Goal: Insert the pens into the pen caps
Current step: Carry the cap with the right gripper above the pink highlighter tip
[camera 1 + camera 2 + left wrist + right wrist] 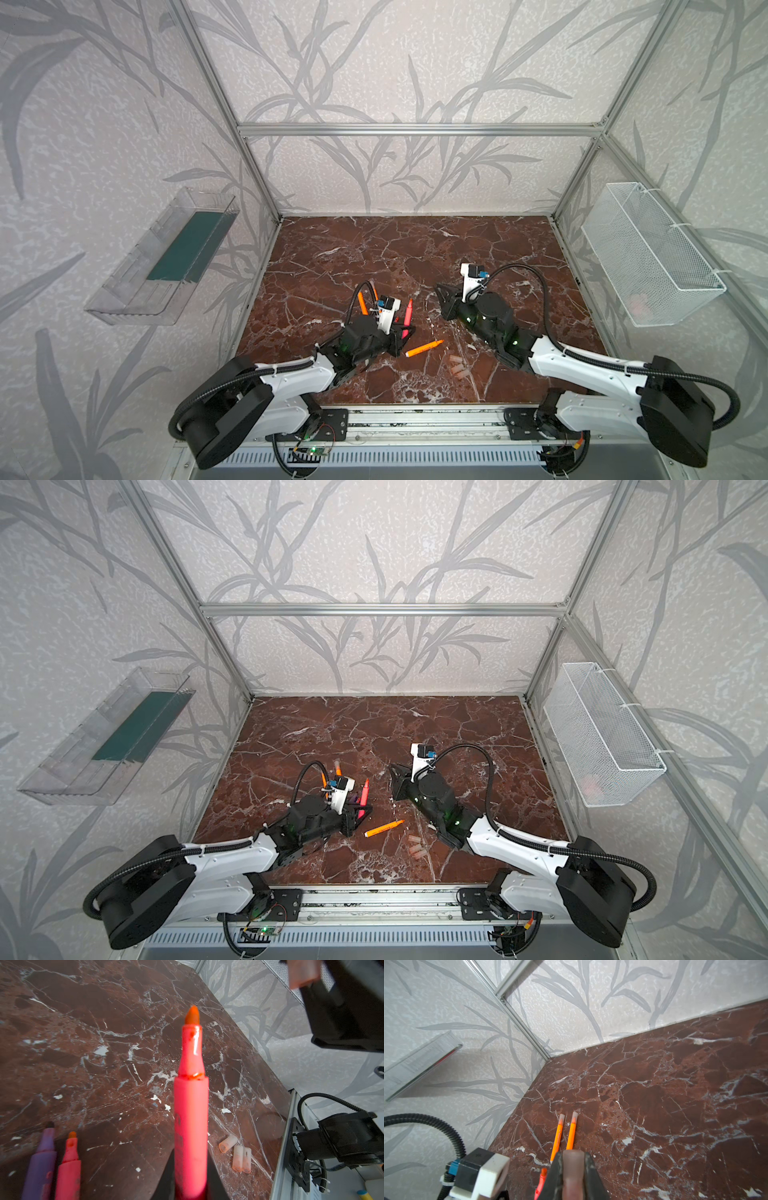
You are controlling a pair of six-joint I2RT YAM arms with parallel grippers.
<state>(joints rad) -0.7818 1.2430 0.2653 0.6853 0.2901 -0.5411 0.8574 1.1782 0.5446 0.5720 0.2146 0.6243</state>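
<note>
Pink pen nearest, clamped in left tool, tip toward 12 o'clock in both top views. Right tool clamped on cap, 2 o'clock of tip. We judge mating step; next needs axes aligned, gentle push.

Light in here is bright and soft, more or less from overhead, so nothing throws a hard shadow. The marble tabletop only picks up faint, fuzzy ones. Both top views are a bit soft overall and stretched toward the corners, so the aluminium frame splays outward.

In the left wrist view, the red-pink pen is blurry this close and has a small white glare streak near its tip. The marble behind it looks sharper.

In the right wrist view, the pen cap up close is total mush. The clear shelf drops a soft grey shadow on the wall.
</note>
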